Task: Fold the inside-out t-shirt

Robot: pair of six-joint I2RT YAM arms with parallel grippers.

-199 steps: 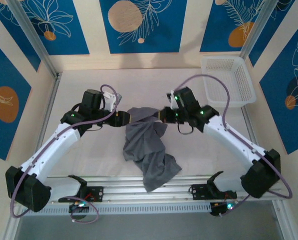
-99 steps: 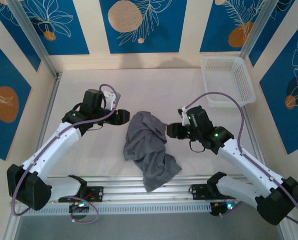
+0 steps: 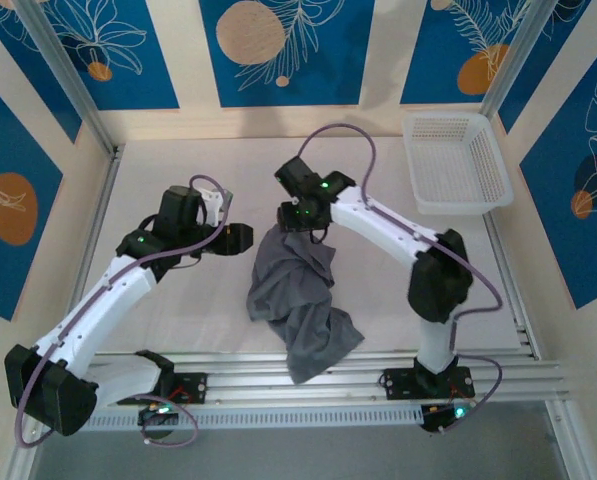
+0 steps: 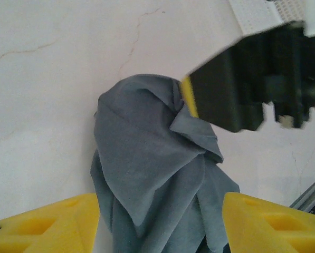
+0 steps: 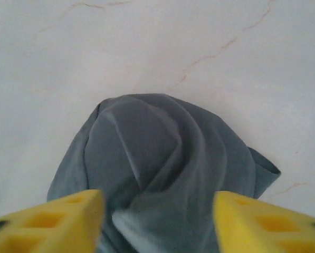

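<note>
Dark grey cloth: the inside-out t-shirt [image 3: 296,295] lies crumpled in a long wrinkly heap on the pale table [image 3: 178,180], its near end draped over the metal rails [image 3: 248,365]. R gripper [image 3: 296,225] is over the shirt's far end, pointing down. Its yellow fingers [image 5: 67,211] stand wide apart w/ the bunched top of the cloth between them, not pinched. L gripper [image 3: 240,237] is just beside the shirt's far-left edge, also spread, fingers [image 4: 46,221] either side of the heap in its wrist view, not gripping. White basket [image 3: 456,160] sits well off to the shirt's far right
</note>
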